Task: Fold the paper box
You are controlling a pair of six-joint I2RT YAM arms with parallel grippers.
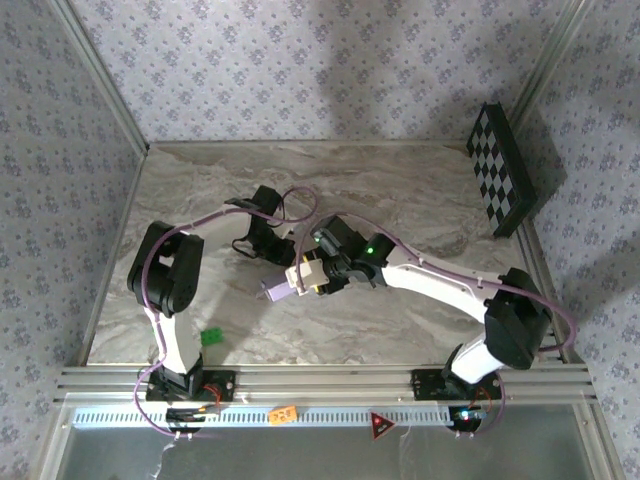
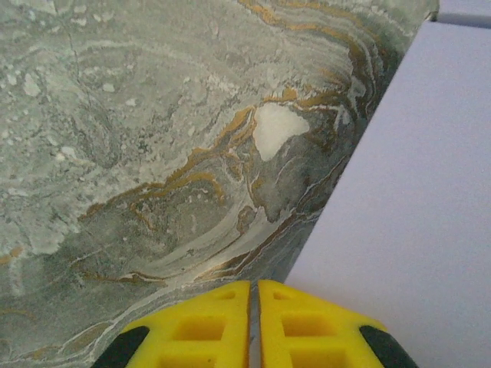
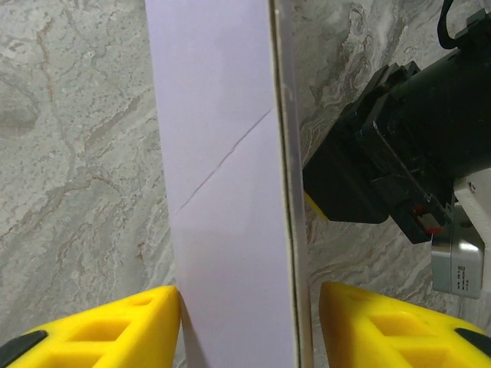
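Note:
The paper box (image 1: 280,289) is a narrow lavender shape, held up over the middle of the marble table. My right gripper (image 3: 247,297) is open and straddles the box (image 3: 222,153). Its left yellow finger (image 3: 146,318) touches the lavender face, while the right finger (image 3: 368,322) stands a small gap off the box's edge. My left gripper (image 2: 254,290) is shut with its yellow fingers together, right beside a lavender face of the box (image 2: 406,192). I cannot tell if card is pinched between them. From above, both grippers (image 1: 278,250) (image 1: 314,274) meet at the box.
The left arm's black wrist body (image 3: 399,146) sits close behind the box. A black-and-white checkerboard panel (image 1: 503,170) leans at the back right. A small green object (image 1: 211,337) lies near the left arm's base. Patterned walls enclose the table (image 1: 400,190).

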